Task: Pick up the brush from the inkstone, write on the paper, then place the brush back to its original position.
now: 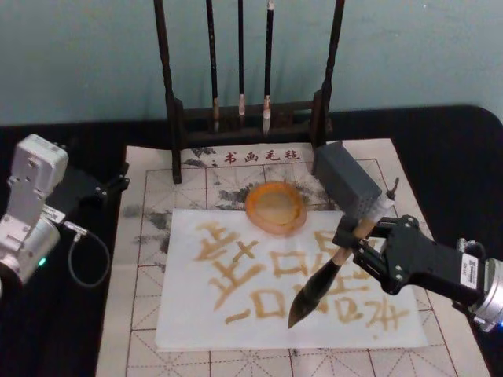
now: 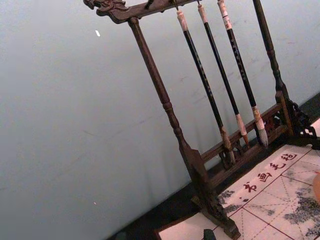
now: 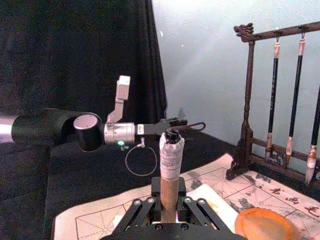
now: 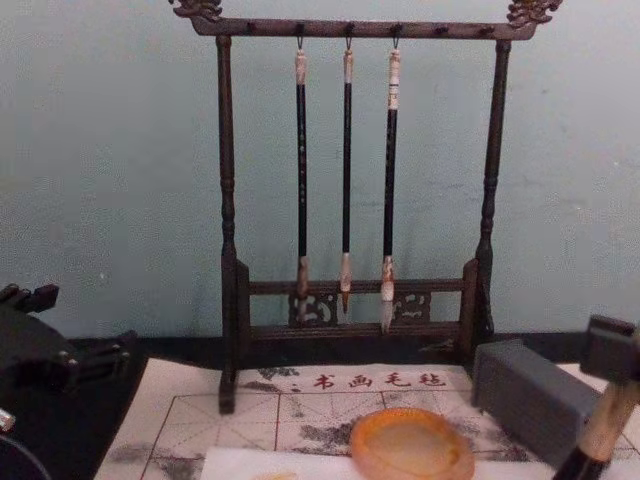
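Note:
My right gripper [image 1: 354, 236] is shut on the brush [image 1: 326, 279], holding its tan handle above the black section. The brush slants down to the left, and its dark tip is over the lower middle of the white paper [image 1: 196, 322], which bears several amber characters. I cannot tell whether the tip touches the paper. In the right wrist view the handle [image 3: 170, 170] stands upright between the right gripper's [image 3: 170, 202] fingers. The round orange inkstone [image 1: 275, 208] [image 4: 412, 445] [image 3: 265, 225] sits at the paper's far edge with no brush in it. My left arm is parked at the left, its gripper [image 1: 114, 182] [image 3: 177, 124] over the black cloth.
A dark wooden rack [image 1: 247, 118] [image 4: 350, 300] with three thin hanging brushes [image 2: 235, 80] stands at the back. A grey block [image 1: 350, 184] [image 4: 530, 400] lies just right of the inkstone, close to the brush handle. A gridded felt mat [image 1: 141, 314] lies under the paper.

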Robot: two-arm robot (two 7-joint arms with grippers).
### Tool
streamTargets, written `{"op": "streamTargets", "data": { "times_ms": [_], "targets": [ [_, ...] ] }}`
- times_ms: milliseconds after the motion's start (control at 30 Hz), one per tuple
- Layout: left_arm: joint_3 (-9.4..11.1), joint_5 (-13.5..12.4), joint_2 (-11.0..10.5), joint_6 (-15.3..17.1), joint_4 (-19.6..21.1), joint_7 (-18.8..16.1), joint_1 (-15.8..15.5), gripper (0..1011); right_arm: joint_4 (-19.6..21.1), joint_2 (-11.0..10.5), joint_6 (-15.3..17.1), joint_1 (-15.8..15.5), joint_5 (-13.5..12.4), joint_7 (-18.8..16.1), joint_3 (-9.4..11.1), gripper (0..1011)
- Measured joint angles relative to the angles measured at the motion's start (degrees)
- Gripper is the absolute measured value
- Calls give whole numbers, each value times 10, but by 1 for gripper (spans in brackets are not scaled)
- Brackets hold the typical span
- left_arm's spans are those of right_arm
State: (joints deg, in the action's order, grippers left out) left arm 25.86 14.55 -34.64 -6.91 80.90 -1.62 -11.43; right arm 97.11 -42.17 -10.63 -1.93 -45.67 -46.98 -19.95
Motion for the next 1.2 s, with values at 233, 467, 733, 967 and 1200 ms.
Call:
{"op": "streamTargets", "data": {
  "times_ms": [233,467,733,967,1200],
  "targets": [
    [0,0,0,0,0,0,0,1001,-7,3,-3,8,6,-2,-8,184],
    [0,0,0,0,0,0,0,1001,-9,2,-3,10,6,-4,-12,184],
    [0,0,0,0,0,0,0,1001,-13,2,-3,12,11,-4,-15,184],
    [0,0,0,0,0,0,0,1001,-12,-3,-8,9,15,-3,-13,184],
    [0,0,0,0,0,0,0,1001,-9,-8,-15,1,19,0,-7,184]
  ]
}}
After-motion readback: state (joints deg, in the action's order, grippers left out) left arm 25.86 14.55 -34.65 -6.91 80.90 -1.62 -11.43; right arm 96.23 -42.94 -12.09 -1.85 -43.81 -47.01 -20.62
